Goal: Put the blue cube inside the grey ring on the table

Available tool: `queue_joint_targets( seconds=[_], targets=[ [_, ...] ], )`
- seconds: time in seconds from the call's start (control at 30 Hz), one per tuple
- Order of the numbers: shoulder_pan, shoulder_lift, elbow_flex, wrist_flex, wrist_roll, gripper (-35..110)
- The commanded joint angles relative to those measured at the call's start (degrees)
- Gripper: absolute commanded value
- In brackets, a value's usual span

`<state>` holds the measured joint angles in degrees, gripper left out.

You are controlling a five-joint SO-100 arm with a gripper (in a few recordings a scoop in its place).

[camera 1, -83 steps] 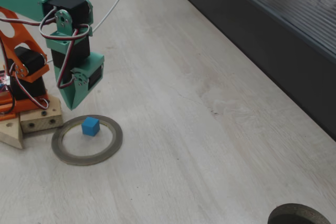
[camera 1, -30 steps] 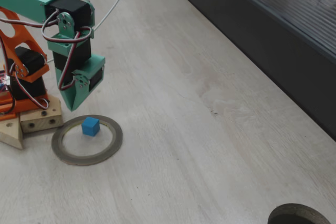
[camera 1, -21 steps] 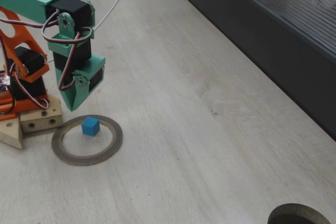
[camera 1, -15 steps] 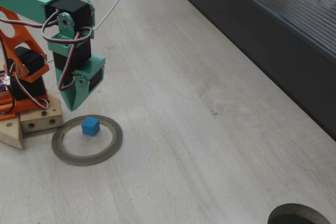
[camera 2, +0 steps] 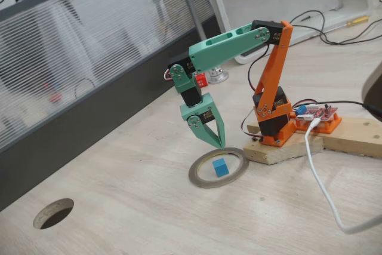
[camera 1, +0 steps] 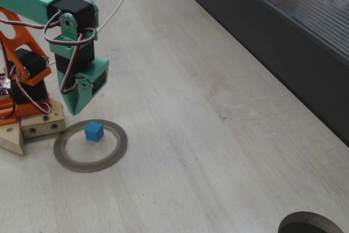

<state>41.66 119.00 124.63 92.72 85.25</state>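
The blue cube [camera 1: 94, 131] [camera 2: 221, 167] rests on the table inside the grey ring [camera 1: 120, 147] [camera 2: 197, 178], in the part of the hole nearer the arm's base. It stands free, touching neither the rim nor the gripper. My teal gripper [camera 1: 73, 111] [camera 2: 222, 146] hangs point-down just above the ring's rim on the base side, a little above and beside the cube. Its fingers meet at the tip, shut on nothing.
The orange arm base [camera 2: 271, 125] sits on a wooden block [camera 1: 39, 124] right beside the ring. A dark ribbed panel [camera 1: 283, 31] borders the table. A dark-rimmed round hole [camera 1: 311, 225] [camera 2: 54, 213] lies far from the ring. A white cable [camera 2: 322, 189] trails across the table.
The gripper has held still over the last second. Cube and ring have not moved.
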Motion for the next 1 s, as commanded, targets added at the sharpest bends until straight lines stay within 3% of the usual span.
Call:
queue_joint_targets(
  seconds=[0.0,0.3,0.97],
  targets=[
    [0.7,1.1,-0.4,0.7,0.5,1],
    [0.7,1.1,-0.4,12.0,0.4,1],
    [0.7,1.1,-0.4,12.0,0.3,1]
  ],
)
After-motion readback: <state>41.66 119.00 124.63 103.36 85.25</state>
